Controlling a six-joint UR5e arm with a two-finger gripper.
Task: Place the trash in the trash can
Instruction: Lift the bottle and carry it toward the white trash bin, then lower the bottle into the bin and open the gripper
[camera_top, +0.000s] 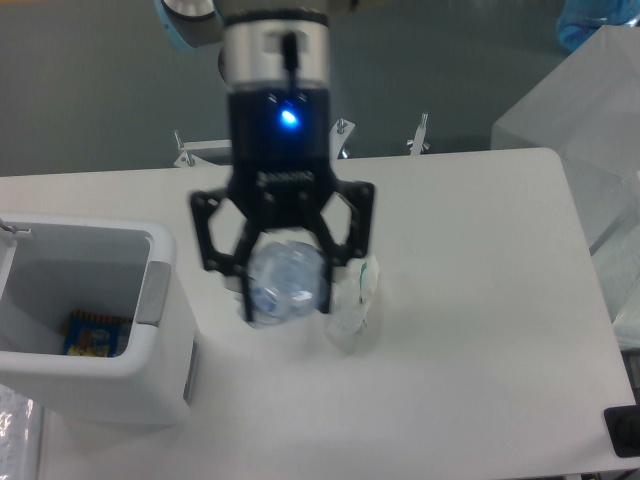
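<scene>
Spreading across most of the view is a white table (480, 380) with a rounded far right corner, and behind it lies a dull grey floor. At the far left, well to the left of the fingers, stands the white bin (80, 385), its grey handle (152, 294) on the side that faces the arm. A small yellow and blue packet (87, 335) lies on its bottom. Low in the left corner a bit of crinkled clear plastic (18, 430) shows. Just behind the table edge, some small metal fittings (183, 150) stick up.

Hanging above the table, right of the bin, is the black gripper (287, 283), a blue light lit on its body. Its fingers (243, 268) are closed around the clear bottle (282, 283), which is seen end-on and blurred, clear of the table. Just right of the fingers, the whitish wrapper (352, 300) with a green strip lies on the table. At the far right are pale sheeted shapes (580, 110) and a dark object (625, 430) in the lower corner.
</scene>
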